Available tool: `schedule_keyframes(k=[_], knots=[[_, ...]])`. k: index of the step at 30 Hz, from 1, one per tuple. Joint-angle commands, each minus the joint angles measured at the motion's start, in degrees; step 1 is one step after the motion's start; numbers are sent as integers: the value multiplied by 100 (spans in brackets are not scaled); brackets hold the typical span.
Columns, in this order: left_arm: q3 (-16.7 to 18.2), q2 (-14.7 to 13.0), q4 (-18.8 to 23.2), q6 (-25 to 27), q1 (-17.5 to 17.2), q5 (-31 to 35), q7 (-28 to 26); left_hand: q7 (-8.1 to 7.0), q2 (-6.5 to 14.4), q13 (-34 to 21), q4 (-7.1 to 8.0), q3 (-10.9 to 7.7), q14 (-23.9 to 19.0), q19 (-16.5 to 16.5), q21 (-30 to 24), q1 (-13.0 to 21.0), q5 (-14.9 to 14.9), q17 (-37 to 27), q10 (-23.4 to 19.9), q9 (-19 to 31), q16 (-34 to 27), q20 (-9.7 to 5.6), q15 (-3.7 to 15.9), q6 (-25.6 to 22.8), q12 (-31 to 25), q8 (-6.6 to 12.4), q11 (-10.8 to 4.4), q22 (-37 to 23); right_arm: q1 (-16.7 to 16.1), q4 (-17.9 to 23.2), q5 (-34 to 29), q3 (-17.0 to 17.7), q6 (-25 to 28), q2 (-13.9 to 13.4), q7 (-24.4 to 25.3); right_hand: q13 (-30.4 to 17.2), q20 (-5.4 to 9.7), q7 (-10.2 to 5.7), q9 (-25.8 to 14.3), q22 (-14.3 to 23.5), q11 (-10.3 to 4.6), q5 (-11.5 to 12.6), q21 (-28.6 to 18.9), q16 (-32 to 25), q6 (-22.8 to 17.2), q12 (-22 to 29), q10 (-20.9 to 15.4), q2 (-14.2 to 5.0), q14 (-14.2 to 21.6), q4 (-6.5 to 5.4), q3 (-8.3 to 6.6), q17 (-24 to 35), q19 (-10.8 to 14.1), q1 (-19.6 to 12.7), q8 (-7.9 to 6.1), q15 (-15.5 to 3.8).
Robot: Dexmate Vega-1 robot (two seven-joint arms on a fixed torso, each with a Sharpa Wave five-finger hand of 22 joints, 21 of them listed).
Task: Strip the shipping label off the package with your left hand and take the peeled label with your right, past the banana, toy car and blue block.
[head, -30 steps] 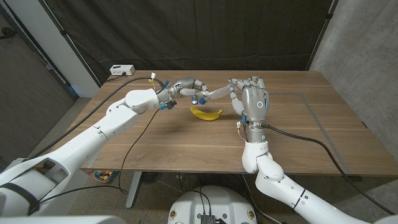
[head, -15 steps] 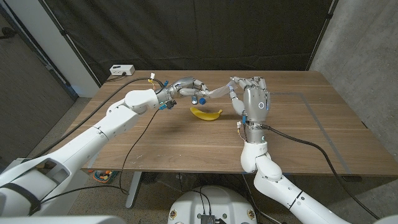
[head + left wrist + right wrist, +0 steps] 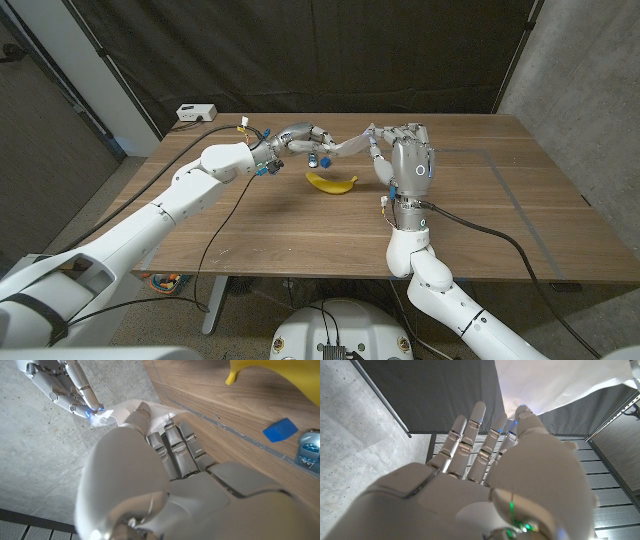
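While we look down from the head view, we see both hands raised over the far middle of the wooden table [image 3: 300,225]; the left hand [image 3: 298,137] has its fingers curled around one end of a pale, white sheet, the label [image 3: 347,148], which spans across to the right hand [image 3: 405,158]; the right hand stands upright with its fingers up and spread, and the left wrist view shows its fingertips [image 3: 92,409] touching the sheet's far corner; in the right wrist view the white sheet [image 3: 560,380] sits at the thumb tip, so we take it as pinched; we cannot tell the package apart from the label; the banana [image 3: 331,182] lies on the table just below the sheet; the blue block [image 3: 280,429] and the toy car [image 3: 308,452] lie on the wood near the banana.
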State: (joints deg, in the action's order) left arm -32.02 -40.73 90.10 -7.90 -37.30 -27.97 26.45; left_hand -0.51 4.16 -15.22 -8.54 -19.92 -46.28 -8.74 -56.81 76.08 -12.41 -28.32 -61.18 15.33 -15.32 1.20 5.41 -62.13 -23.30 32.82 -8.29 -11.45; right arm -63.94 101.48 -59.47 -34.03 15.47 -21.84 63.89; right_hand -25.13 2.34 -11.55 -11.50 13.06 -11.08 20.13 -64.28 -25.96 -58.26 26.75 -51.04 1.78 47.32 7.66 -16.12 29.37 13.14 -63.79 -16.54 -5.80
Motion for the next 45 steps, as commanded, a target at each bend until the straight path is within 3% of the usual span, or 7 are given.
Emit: schedule_keyframes(k=[1, 11, 15, 22, 33, 39, 45], knots=[[37, -53, 89, -74, -73, -43, 15, -46, 20, -1340, 7, -52, -79, 3, -48, -24, -10, -36, -165, 8, 14, -4, 819, -4, -390, 32, -214, 0, 184, 90, 306, -303, 414, -220, -119, -38, 277, -12, 4, -8, -14, 18, -82, 21, 124, -34, 76, 3, 58, -42, 34, 26, -64, 61, 102, -782], [39, -137, 234, -119, -148, -85, 127, -18, 19, -1342, 11, -71, -89, 20, -78, -45, -4, -69, -156, 7, 35, 8, 820, 16, -385, 27, -210, 4, 243, 20, 340, -310, 409, -155, 11, 52, 271, -16, 17, 1, -13, -16, -292, -159, 147, -119, -29, -47, 271, 11, 80, 222, -89, -22, 232, -786], [65, -194, 325, -144, -226, -109, 131, -42, 16, -1339, 7, -77, -86, 25, -88, -46, -3, -82, -155, 17, 44, 10, 823, 21, -382, 32, -207, 5, 13, -220, -192, 236, -157, 394, 11, -65, 337, 6, -31, -16, 9, -89, -613, -512, -563, 149, -743, -239, 515, 69, 121, 614, -31, -245, 73, -792], [102, -320, 491, -153, -364, -82, 87, -50, 20, -1341, 8, -90, -87, 40, -105, -53, -2, -104, -136, 21, 58, 10, 823, 31, -374, 32, -209, 7, -285, -591, -1101, 1194, -1275, 1359, 11, -151, 364, 64, -23, -37, 6, -129, -815, -598, -1015, 272, -1090, -284, 623, 72, 135, 784, -64, -329, -6, -789], [151, -303, 626, -283, -438, -130, 68, -148, 38, -1357, 47, -109, -77, 72, -140, -124, -1, -142, -55, -10, 96, 30, 800, 95, -347, -5, -229, 11, -94, -535, -529, 710, -722, 896, 11, -370, 463, 276, -473, -41, 27, 62, -997, -494, -735, 264, -901, -538, 521, -92, 121, 942, -420, -134, -127, -788], [30, -282, 475, -551, -238, 11, 451, -516, -383, -941, 469, 326, 727, 517, -166, -1165, 207, -106, 1181, -309, 439, 304, 531, 1631, 415, -780, -103, 9, -113, -396, -286, 588, -564, 734, 11, -745, 685, 187, -1194, -4, -20, 331, -1282, -683, -407, 326, -660, -713, 324, -163, 339, 1474, -676, 31, -435, -781], [-26, -291, 396, -706, -128, 83, 684, -418, -683, -987, 826, 769, 1587, 969, -85, -1967, 54, -80, 2241, -351, 487, 397, 153, 2741, 708, -1387, 126, 0, -109, -348, -127, 545, -511, 664, 11, -914, 777, 132, -1516, -30, -30, 385, -1335, -728, -259, 356, -551, -801, 208, -205, 427, 1687, -809, 109, -562, -779]])
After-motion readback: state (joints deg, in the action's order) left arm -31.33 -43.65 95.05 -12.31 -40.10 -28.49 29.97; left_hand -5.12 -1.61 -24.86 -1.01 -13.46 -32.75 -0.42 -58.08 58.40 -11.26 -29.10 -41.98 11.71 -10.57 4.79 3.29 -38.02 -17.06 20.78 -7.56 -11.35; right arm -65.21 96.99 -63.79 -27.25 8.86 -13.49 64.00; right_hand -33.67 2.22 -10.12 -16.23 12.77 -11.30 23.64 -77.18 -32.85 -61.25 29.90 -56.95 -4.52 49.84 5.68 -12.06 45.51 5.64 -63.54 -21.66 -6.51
